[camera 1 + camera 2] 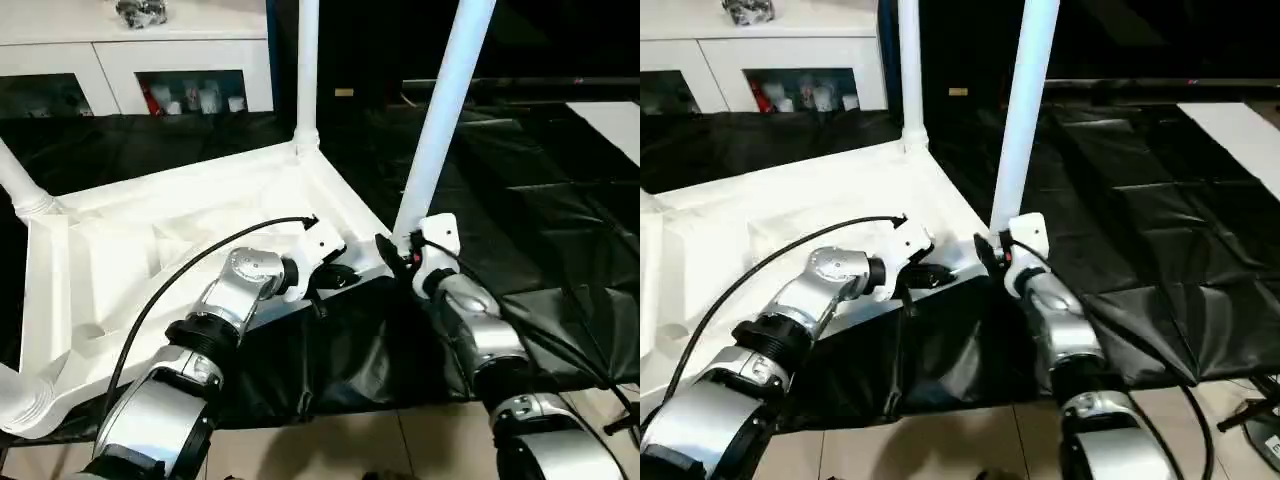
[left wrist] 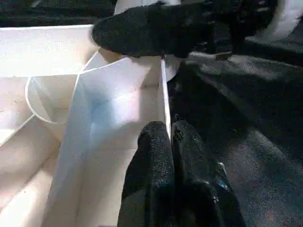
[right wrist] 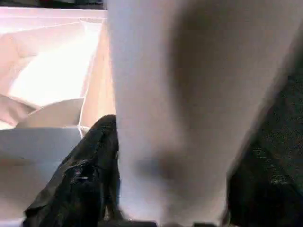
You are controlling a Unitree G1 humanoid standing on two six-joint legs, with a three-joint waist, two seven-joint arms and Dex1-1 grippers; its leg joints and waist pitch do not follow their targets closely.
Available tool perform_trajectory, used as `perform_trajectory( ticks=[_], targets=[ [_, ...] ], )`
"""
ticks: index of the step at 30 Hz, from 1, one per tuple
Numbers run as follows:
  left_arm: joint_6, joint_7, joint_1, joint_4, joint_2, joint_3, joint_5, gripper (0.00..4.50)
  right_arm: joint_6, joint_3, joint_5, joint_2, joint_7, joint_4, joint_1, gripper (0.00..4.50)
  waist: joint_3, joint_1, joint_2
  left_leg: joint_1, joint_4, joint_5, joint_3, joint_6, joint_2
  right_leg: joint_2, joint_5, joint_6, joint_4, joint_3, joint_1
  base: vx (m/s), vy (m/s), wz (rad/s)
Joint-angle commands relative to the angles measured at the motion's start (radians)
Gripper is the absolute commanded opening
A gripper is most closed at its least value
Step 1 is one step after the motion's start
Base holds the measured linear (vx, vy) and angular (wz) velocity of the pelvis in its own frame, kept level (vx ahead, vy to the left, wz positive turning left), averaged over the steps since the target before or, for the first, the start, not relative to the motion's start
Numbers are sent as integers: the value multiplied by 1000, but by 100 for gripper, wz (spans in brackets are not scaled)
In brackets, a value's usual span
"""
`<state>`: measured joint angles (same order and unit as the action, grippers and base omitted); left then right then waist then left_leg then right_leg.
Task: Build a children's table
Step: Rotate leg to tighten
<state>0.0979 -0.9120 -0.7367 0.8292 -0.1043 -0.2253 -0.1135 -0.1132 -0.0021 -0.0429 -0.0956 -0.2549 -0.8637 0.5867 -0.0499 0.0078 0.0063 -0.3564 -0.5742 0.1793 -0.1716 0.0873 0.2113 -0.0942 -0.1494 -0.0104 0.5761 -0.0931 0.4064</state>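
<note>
My right fingers (image 1: 398, 252) pinch the long white tube leg (image 1: 443, 112), its length rising above them, base over the upturned white plastic tabletop's (image 1: 120, 250) near corner socket beside my left fingers (image 2: 171, 156), pressed together on its wall.

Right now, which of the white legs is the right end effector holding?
The tilted leg at the tabletop's near right corner, clamped at its base by the right end effector. The far leg stands upright in its socket, ungripped.
</note>
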Motion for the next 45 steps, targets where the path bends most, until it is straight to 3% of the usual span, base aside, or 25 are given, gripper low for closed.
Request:
perform_trajectory(
  ticks=[1, 4, 9, 15, 17, 18, 22, 26, 27, 31, 38, 42, 44, 45],
  targets=[
    [-23, -48, 1, -49, 47, -35, 15, 0, 12, 18, 23, 16, 5, -50, 1, 355, 67, 0, -2, 1, 61, 270, -6, -61, 10, -43, -342, -209, -76, 39, -48, 0, 0, 0],
    [-34, -40, -3, -46, 27, -28, 12, 0, -4, 8, 14, 5, -3, -60, 6, 371, 67, 4, -3, -2, 61, 251, -8, -72, 11, -40, -276, -228, -67, 40, -52, 0, 0, 0],
    [-73, -88, 1, -46, -26, -23, 18, 0, -29, 24, -18, -45, -162, -17, -13, 381, 66, 4, -5, -6, 60, 260, -7, -89, 10, -42, -295, -222, -69, 39, -56, 0, 0, 0],
    [-122, -210, -3, -36, -106, -27, 34, 0, -29, 82, -61, -136, -514, 81, -65, 381, 69, 8, -4, -6, 58, 235, -8, -110, 14, -40, -230, -249, -60, 41, -59, 0, 0, 0],
    [-130, -222, -4, -34, -112, -29, 36, 0, -25, 89, -68, -142, -546, 92, -70, 381, 68, 9, -5, -6, 58, 233, -8, -111, 15, -40, -226, -255, -59, 40, -59, 0, 0, 0],
    [-144, -266, -5, -30, -125, -34, 43, 0, 1, 120, -87, -164, -653, 132, -91, 381, 68, 11, -6, -5, 57, 236, -9, -111, 15, -40, -236, -257, -60, 40, -59, 0, 0, 0],
    [-164, -339, -13, -15, -147, -44, 51, 0, 45, 179, -115, -202, -833, 204, -125, 357, 69, 33, -6, -7, 55, 207, -12, -120, 20, -40, -220, -254, -55, 39, -60, 0, 0, 0],
    [-179, -383, -28, 9, -158, -51, 49, 0, 58, 215, -108, -215, -916, 222, -127, 337, 65, 37, -5, -4, 58, 237, -12, -93, 21, -43, -288, -242, -62, 39, -55, 0, 0, 0],
    [-179, -383, -28, 9, -158, -51, 49, 0, 58, 215, -108, -215, -916, 222, -127, 314, 66, 39, -5, -4, 58, 245, -11, -87, 20, -43, -308, -234, -63, 39, -55, 0, 0, 0],
    [-192, -438, -37, 28, -173, -61, 48, 0, 89, 238, -115, -221, -987, 247, -130, 291, 66, 41, -2, -3, 60, 245, -10, -80, 21, -43, -297, -232, -62, 40, -55, 0, 0, 0],
    [-209, -468, -43, 50, -184, -65, 44, 0, 111, 248, -115, -231, -1022, 267, -138, 268, 67, 51, -1, -1, 59, 241, -11, -73, 21, -44, -293, -235, -61, 39, -55, 0, 0, 0],
    [-207, -429, -43, 58, -177, -56, 35, 0, 121, 215, -112, -208, -962, 257, -146, 267, 69, 51, -3, -2, 59, 234, -10, -70, 21, -43, -283, -234, -60, 39, -56, 0, 0, 0],
    [-191, -376, -45, 60, -165, -51, 26, 0, 116, 183, -104, -184, -871, 233, -143, 267, 66, 50, -3, -2, 60, 240, -10, -66, 21, -44, -303, -228, -62, 39, -54, 0, 0, 0],
    [-177, -328, -48, 60, -148, -45, 24, 0, 106, 157, -76, -159, -741, 194, -131, 267, 62, 45, -5, 0, 63, 262, -9, -52, 19, -46, -355, -212, -67, 39, -50, 0, 0, 0]
  ],
)
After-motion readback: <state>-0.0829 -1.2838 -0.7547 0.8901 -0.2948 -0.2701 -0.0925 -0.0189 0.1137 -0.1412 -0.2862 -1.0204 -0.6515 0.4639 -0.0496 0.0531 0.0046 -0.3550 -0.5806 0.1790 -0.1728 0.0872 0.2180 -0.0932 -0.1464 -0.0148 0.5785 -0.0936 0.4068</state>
